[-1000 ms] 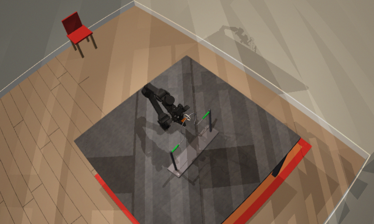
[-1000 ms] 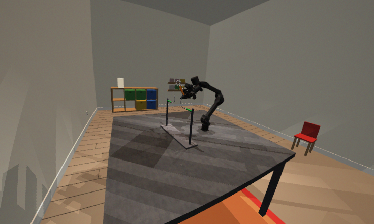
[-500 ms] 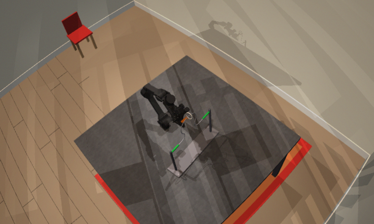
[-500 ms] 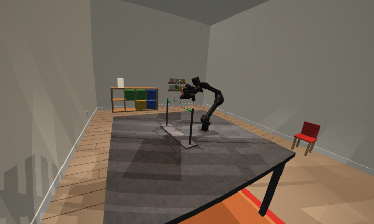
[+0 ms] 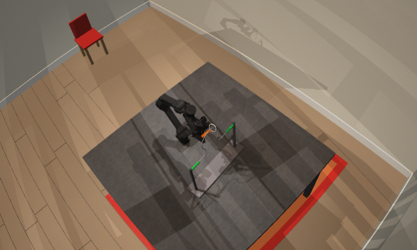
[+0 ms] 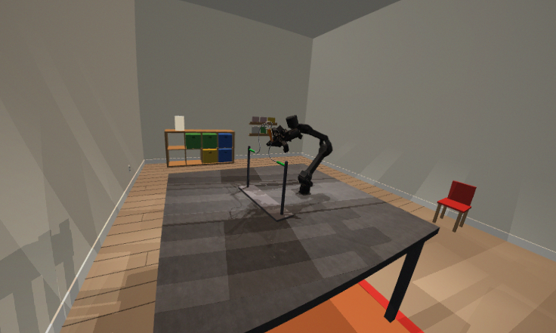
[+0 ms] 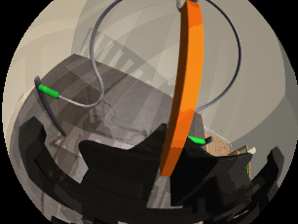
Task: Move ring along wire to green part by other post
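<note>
My gripper (image 7: 167,128) is shut on the orange handle (image 5: 205,133) (image 6: 270,134) (image 7: 190,73), which points up from the fingers. The pale ring (image 5: 212,123) is at the handle's far end, by the high middle stretch of the grey wire (image 5: 204,149) (image 7: 93,49), away from both green parts. The ring is mostly out of the wrist view; whether it touches the wire cannot be told. One green part (image 5: 195,165) (image 6: 280,163) (image 7: 196,140) is at the lower-left post in the top view. The other green part (image 5: 229,128) (image 6: 251,150) (image 7: 49,92) is at the upper-right post.
Two dark posts (image 5: 193,179) (image 5: 234,135) (image 6: 283,190) (image 6: 248,168) stand on a pale base plate (image 5: 212,173) on the dark table (image 5: 147,186) (image 6: 196,272). The wire curves between them close in front of the gripper. A red chair (image 5: 89,38) (image 6: 454,205) stands off the table.
</note>
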{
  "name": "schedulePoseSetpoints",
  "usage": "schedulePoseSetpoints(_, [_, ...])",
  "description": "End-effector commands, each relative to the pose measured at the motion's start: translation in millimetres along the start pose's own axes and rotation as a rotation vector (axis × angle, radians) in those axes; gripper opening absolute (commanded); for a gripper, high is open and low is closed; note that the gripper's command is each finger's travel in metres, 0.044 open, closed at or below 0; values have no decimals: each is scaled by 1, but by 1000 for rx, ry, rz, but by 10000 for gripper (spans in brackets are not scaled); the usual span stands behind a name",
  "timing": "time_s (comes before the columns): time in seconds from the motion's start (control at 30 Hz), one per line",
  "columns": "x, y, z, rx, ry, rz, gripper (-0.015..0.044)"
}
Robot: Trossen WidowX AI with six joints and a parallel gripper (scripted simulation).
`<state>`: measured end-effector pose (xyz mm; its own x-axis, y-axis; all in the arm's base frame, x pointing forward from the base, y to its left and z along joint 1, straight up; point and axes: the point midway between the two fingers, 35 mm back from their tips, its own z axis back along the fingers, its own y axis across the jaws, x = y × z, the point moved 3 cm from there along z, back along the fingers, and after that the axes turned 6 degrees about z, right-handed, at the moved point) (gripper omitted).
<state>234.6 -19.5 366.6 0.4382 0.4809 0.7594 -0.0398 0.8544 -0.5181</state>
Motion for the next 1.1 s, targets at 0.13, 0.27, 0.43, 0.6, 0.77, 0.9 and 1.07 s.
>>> schedulePoseSetpoints(0.13, [-1, -3, 0, -64, -10, 103, -150])
schedulePoseSetpoints(0.27, [-1, -4, 0, -92, -14, 150, -150])
schedulePoseSetpoints(0.43, [-1, -6, 0, -126, -18, 210, -150])
schedulePoseSetpoints(0.6, [-1, -8, 0, -161, -22, 269, -150])
schedulePoseSetpoints(0.77, [-1, -9, 0, -195, -26, 328, -150])
schedulePoseSetpoints(0.9, [-1, -11, 0, -223, -30, 375, -150])
schedulePoseSetpoints(1.07, [-1, -12, 0, -258, -34, 435, -150])
